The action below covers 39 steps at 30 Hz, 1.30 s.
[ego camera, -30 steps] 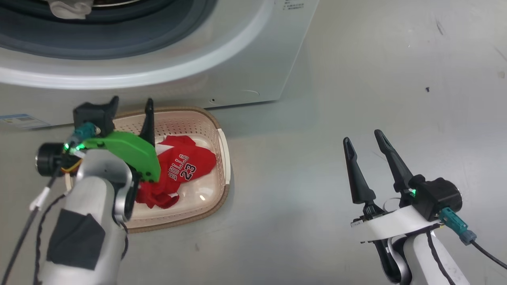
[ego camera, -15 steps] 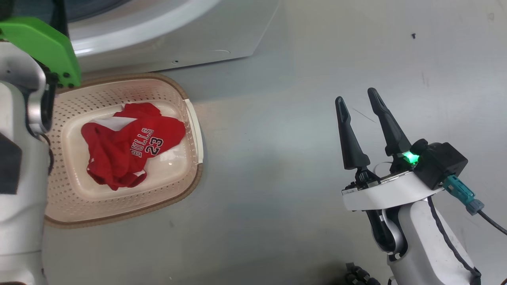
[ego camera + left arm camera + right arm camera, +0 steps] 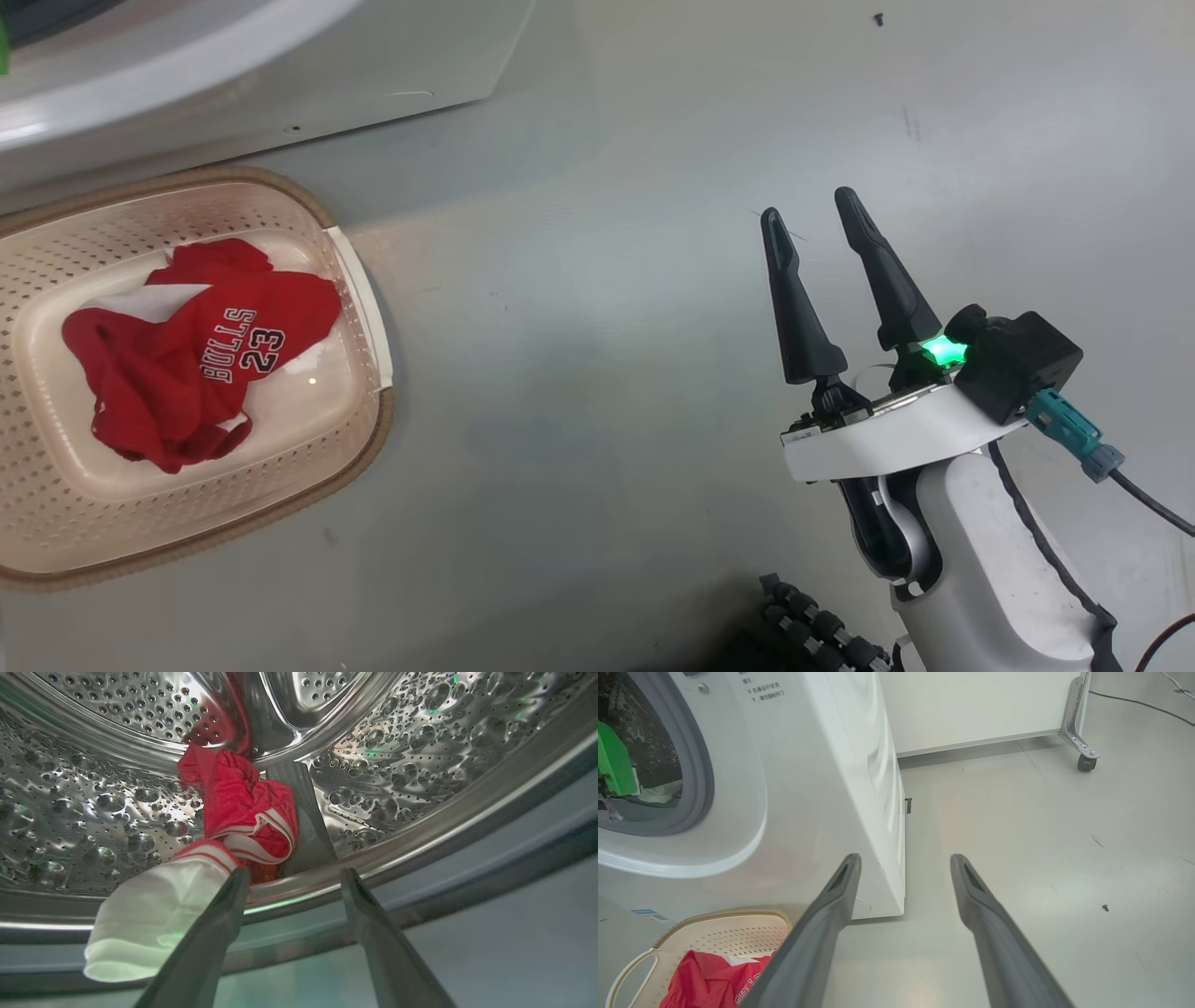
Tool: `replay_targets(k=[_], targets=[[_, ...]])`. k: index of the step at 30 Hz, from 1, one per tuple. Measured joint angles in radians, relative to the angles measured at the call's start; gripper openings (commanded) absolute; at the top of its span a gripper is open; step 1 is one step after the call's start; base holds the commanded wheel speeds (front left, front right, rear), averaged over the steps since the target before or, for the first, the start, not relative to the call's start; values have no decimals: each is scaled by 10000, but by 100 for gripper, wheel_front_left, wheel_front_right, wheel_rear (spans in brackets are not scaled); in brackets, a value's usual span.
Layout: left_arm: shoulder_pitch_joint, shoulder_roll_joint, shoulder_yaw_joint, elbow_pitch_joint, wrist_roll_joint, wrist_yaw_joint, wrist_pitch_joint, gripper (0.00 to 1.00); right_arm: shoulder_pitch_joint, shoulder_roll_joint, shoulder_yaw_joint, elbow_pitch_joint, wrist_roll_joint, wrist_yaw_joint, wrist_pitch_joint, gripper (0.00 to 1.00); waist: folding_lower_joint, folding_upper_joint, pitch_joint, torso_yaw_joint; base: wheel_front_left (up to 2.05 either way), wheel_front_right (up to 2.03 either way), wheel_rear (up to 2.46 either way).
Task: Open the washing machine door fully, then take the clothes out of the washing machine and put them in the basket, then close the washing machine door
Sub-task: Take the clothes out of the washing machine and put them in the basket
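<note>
Washer (image 3: 808, 788): on floor (image 3: 1017, 835), mouth uncovered, basket at its foot.
Drum (image 3: 93, 812): I see 2 pcs of clothes by the front lip.
Basket (image 3: 93, 233): on floor, holds jersey.
Jersey (image 3: 187, 373): red, "BULLS 23", crumpled in basket bottom.
Red piece (image 3: 238, 807): in drum, white trim, bunched up.
White cloth (image 3: 149, 914): draped over drum lip, touching red piece.
L gripper (image 3: 294, 873): at drum mouth, fingers wide, nothing btwn them.
R gripper (image 3: 808, 205): over bare floor, well apart from basket, wide, empty.
</note>
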Motion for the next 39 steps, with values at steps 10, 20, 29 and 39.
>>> replay_targets(k=[10,20,29,39], targets=[[-1005,673,297,614,541,313,366,100,-81,4,111,59,263,-98,0,100,0,0,241,-532,0,0,0],[-1510,1110,453,1264,880,426,894,100,-215,8,113,88,343,-186,0,100,0,0,382,-657,0,0,0],[-1515,1337,610,1875,982,474,1557,100,-328,10,113,84,418,-201,0,100,0,0,441,-674,0,0,0],[-1776,1325,713,2040,993,522,1837,0,-413,8,113,79,420,-201,0,100,0,0,486,-649,0,0,0]])
